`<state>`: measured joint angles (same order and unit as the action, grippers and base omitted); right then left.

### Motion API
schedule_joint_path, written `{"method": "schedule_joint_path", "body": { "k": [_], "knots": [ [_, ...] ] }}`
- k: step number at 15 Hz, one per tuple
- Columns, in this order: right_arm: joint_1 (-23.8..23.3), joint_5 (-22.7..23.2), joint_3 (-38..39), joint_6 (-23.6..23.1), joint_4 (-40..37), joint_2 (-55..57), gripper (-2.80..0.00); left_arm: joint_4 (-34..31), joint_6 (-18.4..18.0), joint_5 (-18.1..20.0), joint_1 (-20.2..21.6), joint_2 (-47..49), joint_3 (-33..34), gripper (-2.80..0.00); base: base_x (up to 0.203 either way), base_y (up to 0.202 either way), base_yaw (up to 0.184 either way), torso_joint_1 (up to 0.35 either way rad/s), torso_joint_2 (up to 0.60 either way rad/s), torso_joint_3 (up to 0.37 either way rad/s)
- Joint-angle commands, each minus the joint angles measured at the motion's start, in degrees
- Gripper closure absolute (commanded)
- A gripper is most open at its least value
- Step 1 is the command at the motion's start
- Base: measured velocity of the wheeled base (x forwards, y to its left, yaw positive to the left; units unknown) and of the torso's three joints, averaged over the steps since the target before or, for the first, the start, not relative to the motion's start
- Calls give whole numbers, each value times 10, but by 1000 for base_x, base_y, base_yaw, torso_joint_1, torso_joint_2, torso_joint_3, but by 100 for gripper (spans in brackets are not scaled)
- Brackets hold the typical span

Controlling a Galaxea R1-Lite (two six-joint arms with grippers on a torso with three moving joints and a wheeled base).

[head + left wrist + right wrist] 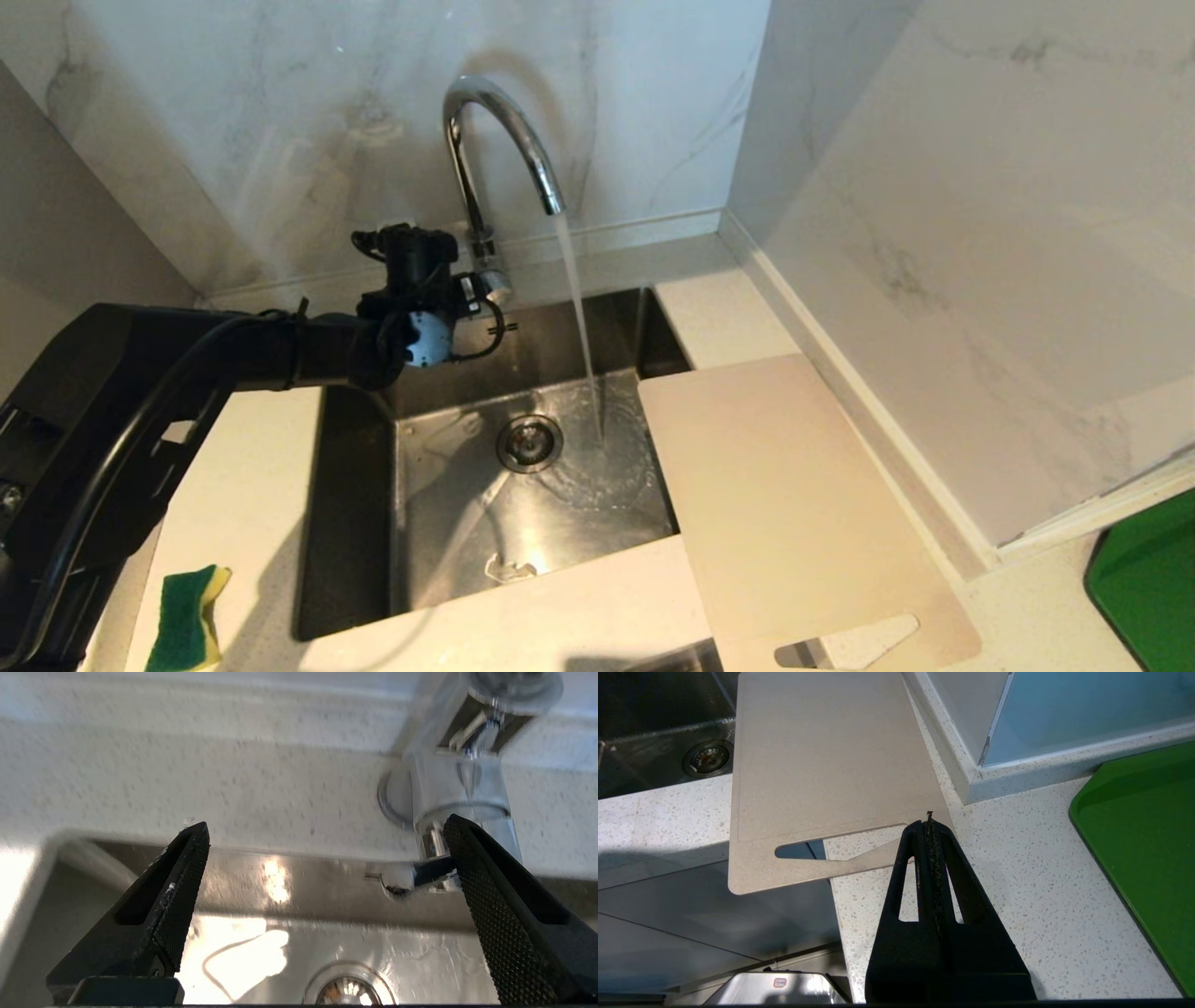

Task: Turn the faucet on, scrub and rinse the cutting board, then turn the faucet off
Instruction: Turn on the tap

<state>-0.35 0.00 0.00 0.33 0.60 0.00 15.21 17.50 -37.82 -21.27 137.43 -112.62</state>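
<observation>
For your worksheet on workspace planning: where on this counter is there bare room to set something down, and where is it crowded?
Bare counter lies along the sink's front edge, between the sponge and the cutting board. Another free patch sits between the board and the green tray. It is crowded at the faucet, where the open left end effector hovers.

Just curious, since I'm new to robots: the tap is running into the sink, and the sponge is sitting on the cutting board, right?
Not quite. The tap is running, but the sponge lies on the counter left of the sink, while the cutting board sits bare on its right. The head view shows this.
</observation>
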Motion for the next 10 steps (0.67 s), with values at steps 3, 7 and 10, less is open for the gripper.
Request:
{"method": "schedule_joint_path", "body": {
  "k": [3, 7, 10],
  "knots": [
    [0, 0, 1, 0, 0, -1, 0, -38, 25, 14, -3, -2, 0, -280, 0, 0, 0, 0, 0, 0],
    [0, 0, 0, 0, 0, -1, 0, -50, 31, 25, -3, -3, 0, -280, 0, 0, 0, 0, 0, 0],
    [0, 1, 1, 0, 0, -1, 0, -55, 39, 33, -3, -7, -1, -280, 0, 0, 0, 0, 0, 0]
  ]
}}
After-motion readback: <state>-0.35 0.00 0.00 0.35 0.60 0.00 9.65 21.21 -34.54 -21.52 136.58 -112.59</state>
